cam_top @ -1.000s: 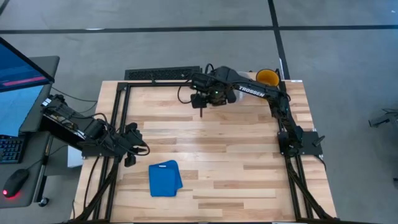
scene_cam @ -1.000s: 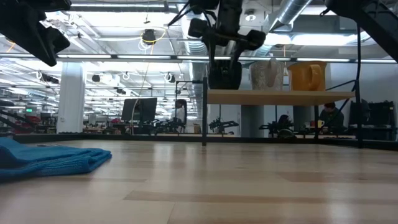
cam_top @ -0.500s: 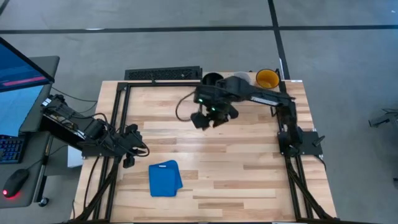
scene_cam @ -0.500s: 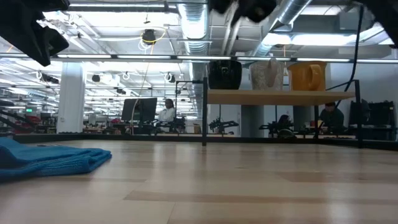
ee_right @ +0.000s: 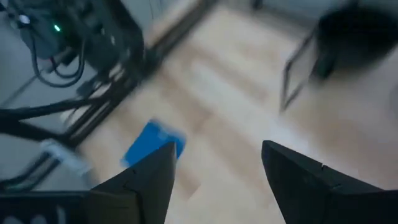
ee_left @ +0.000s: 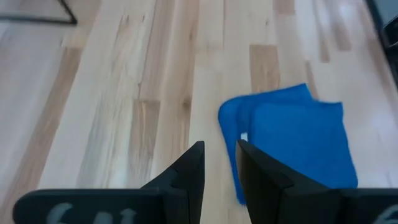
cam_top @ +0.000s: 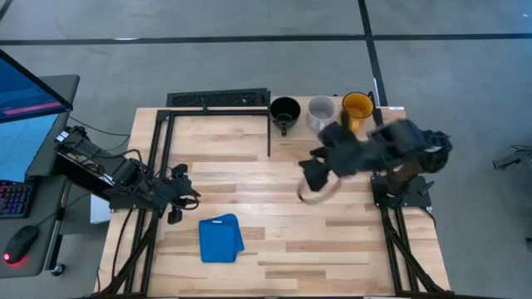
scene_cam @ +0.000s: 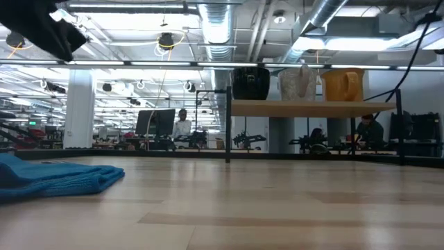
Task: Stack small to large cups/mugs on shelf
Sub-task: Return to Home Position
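Three mugs stand in a row on their bases on the shelf [scene_cam: 312,108] at the table's far right: a black mug [cam_top: 285,110] [scene_cam: 250,83], a pale grey-white mug [cam_top: 321,110] [scene_cam: 297,83] and a yellow mug [cam_top: 358,105] [scene_cam: 343,85]. My right gripper [cam_top: 314,178] [ee_right: 217,168] hangs open in the air, nearer than the shelf and clear of the mugs, with nothing between its fingers. At the table's left edge my left gripper [cam_top: 177,196] [ee_left: 219,168] hovers with a narrow gap between its fingers, also with nothing in it.
A folded blue cloth [cam_top: 220,238] [ee_left: 292,143] lies flat on the tabletop near the front left, just nearer than my left gripper and a little to its right. Black frame rails [cam_top: 158,166] run along the table's left and right sides. Bare wood lies between the cloth and the shelf.
My right gripper has drawn away from the black mug on the shelf. It has risen, swung toward the table's right edge and come nearer, rolling as it went. The black mug stays standing on the shelf beside the other two.
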Available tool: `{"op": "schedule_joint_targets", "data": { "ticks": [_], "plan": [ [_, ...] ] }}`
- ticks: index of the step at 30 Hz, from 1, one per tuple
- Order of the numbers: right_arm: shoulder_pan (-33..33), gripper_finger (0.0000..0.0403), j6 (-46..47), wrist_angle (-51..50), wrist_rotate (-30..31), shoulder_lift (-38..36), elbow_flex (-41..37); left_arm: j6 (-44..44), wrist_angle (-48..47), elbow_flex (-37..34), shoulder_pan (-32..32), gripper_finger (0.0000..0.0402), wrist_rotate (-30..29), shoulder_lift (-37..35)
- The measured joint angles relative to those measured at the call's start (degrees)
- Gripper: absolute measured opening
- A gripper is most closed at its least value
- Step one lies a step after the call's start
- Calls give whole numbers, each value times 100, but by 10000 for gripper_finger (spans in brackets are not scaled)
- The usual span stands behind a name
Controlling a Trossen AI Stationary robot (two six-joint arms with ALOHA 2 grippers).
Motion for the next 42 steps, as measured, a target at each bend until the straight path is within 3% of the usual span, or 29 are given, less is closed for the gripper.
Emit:
{"op": "schedule_joint_targets", "data": {
  "ticks": [3, 6, 17, 23, 31, 37, 42],
  "plan": [
    [529, 260, -586, -5, 1307, -146, -7, 207, 297, 0, -2, 82, -121, 1],
    [836, 260, -915, -27, 1744, -395, -9, 231, 710, 0, -2, 82, -500, 1],
    [1551, 260, -2693, -200, 1506, -1758, -12, 388, 2313, 0, -2, 82, -2238, 1],
    [1868, 260, -3212, -196, 1567, -2465, -524, 340, 2721, 0, -1, 82, -3181, -2],
    [1898, 260, -2747, 95, 1953, -3778, -2685, -28, 2709, 0, -1, 82, -3514, 1],
    [1900, 260, -2915, 1664, 1912, -5157, -4892, 156, 2707, 0, 0, 82, -3867, 1],
    [1898, 260, -3672, 3348, 1477, -6487, -6658, 160, 2707, 0, 73, 82, -3840, 1]
  ]
}}
